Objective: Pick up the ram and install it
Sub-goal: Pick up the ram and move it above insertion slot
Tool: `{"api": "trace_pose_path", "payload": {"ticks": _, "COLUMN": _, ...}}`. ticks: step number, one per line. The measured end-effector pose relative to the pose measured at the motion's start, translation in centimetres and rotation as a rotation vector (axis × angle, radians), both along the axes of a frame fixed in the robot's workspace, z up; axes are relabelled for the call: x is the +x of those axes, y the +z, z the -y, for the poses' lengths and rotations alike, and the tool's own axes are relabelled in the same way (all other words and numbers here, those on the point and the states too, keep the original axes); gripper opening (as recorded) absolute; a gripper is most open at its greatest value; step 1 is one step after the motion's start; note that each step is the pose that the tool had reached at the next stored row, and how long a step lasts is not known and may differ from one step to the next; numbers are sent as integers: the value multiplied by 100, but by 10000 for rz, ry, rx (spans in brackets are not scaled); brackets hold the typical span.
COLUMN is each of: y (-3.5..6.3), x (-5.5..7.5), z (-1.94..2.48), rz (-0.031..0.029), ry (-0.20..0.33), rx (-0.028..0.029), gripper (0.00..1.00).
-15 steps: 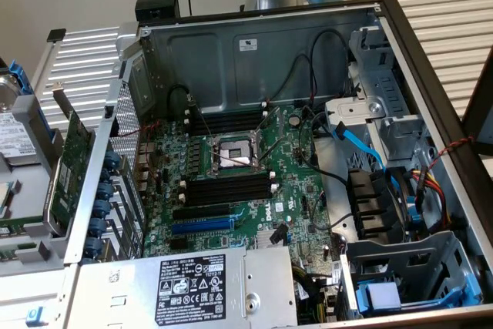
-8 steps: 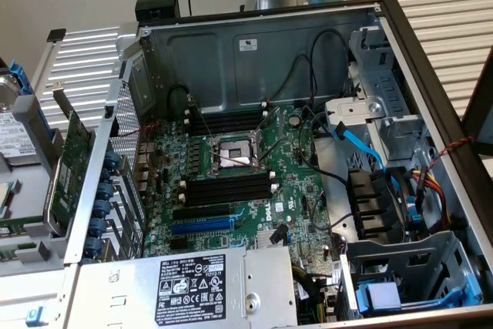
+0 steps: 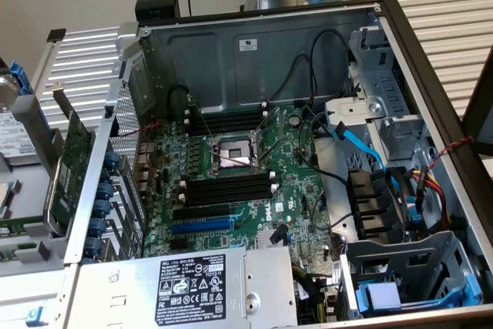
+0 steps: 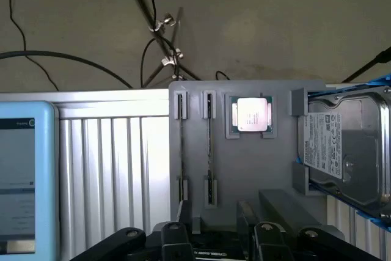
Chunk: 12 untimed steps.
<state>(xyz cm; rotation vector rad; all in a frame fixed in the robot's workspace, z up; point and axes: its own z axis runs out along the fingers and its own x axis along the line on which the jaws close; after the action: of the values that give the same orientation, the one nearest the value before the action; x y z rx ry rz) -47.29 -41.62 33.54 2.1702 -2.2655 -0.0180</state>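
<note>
Ribbed metal bench carries a grey parts holder (image 4: 244,169). Ram (image 4: 209,151) stands on edge in one holder slot, just beside the processor (image 4: 252,114); hard drive (image 4: 342,151) further along. Gripper (image 4: 220,233) hangs over the holder's near edge, fingers spread, grasping nothing.

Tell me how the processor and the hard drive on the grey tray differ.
The processor is small and square; the hard drive is much larger and oblong. The processor's top is a plain bright metal lid; the hard drive's carries a white printed label. The processor sits in a framed recess of the grey tray; the hard drive lies against two grey blocks. Both lie flat, tops facing the wrist camera.
</note>
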Motion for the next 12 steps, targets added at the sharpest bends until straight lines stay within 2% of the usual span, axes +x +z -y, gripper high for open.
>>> {"api": "trace_pose_path", "payload": {"ticks": 9, "y": -165, "x": -115, "z": 11, "rz": 2, "ry": 16, "rx": 1, "gripper": 42}}
{"api": "trace_pose_path", "payload": {"ticks": 12, "y": -218, "x": -120, "z": 41, "rz": -1, "ry": 13, "rx": 0, "gripper": 42}}
